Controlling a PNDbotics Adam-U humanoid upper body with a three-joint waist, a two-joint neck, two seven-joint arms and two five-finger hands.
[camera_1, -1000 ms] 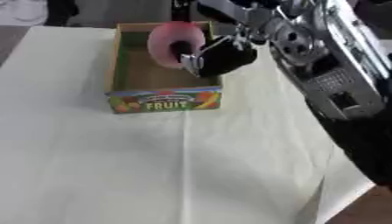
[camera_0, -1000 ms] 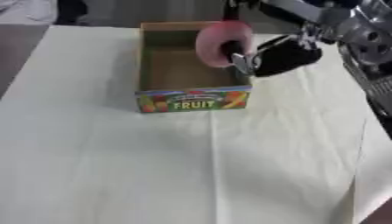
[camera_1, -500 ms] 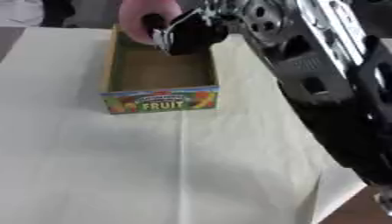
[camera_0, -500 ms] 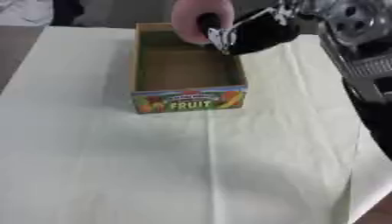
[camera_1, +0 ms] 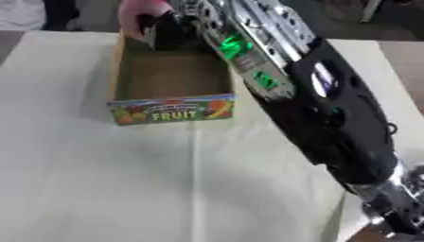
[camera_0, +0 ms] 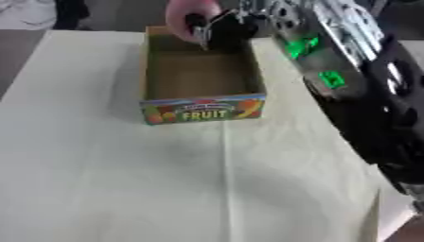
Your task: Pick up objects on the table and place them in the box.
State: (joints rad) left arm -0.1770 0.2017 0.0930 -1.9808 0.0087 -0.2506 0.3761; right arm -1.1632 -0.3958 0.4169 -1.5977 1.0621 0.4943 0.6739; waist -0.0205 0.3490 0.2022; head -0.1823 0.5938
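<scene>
1. Change noted: over the last sec the right hand [camera_0: 222,29] has carried the pink object [camera_0: 184,14] to the left. Arm now stretched diagonally over the table's right half.
2. Hand state: fingers curled round the pink object, clamped on it; object sits on the hand's left/far side, partly hidden by the dark palm. Exact shape of object can't be made out – pink, rounded.
3. Object posn: held high on the robot's side of the box's far rim, not yet down inside. Whether it overhangs the interior or the near wall, can't tell.
4. Box: "FRUIT" front panel faces the robot, directly below and toward the robot from the hand. Interior floor visible, bare brown; no items seen in it.
5. Left hand: not seen in either view.
6. Table [camera_0: 124,189]: pale cloth, no other loose objects seen.
7. Assessment: transport phase approx complete. Judged next need – bring hand forward and down so release falls inside, not short of the box.
</scene>
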